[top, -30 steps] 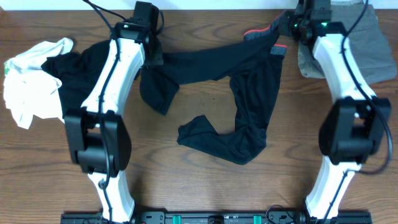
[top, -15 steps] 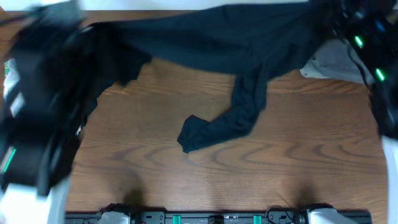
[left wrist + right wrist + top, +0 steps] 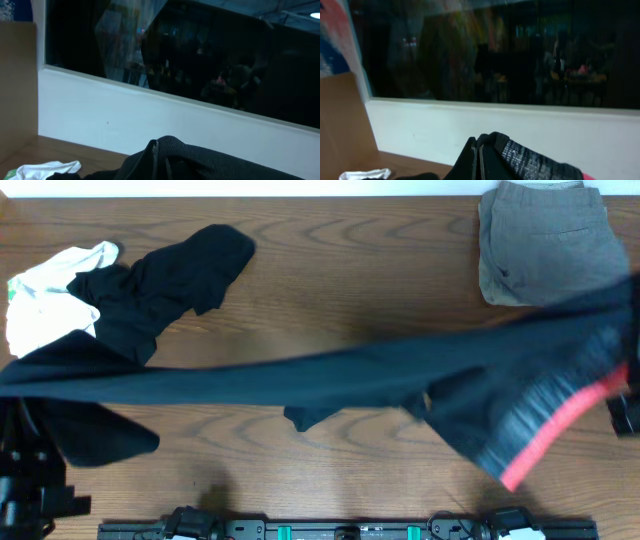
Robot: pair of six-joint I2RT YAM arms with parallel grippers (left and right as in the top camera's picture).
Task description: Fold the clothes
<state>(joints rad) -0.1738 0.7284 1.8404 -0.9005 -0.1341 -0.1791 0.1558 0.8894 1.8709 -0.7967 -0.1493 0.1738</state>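
The long black trousers with a grey-and-coral-red waistband (image 3: 330, 375) hang stretched in the air above the brown wooden bench (image 3: 350, 270). They run as a blurred band from the left edge to the right, and a loose end of leg dangles near mid-bench. The step in hand looks like spreading the garment out before any fold. The next move probably calls for lowering it flat onto the bare wood with both ends level and taut.

Only the overhead view shows this full span and the rest of the bench. A crumpled white T-shirt (image 3: 40, 300) touches a plain black garment (image 3: 170, 275) at rear left, and folded grey-khaki shorts (image 3: 545, 240) lie at rear right.

Only the wrist views show the grips. The left fingers (image 3: 151, 159) are pressed together on plain black cloth. The right fingers (image 3: 470, 159) are clamped beside the grey knit waistband, so the right arm seems to hold the waist end.
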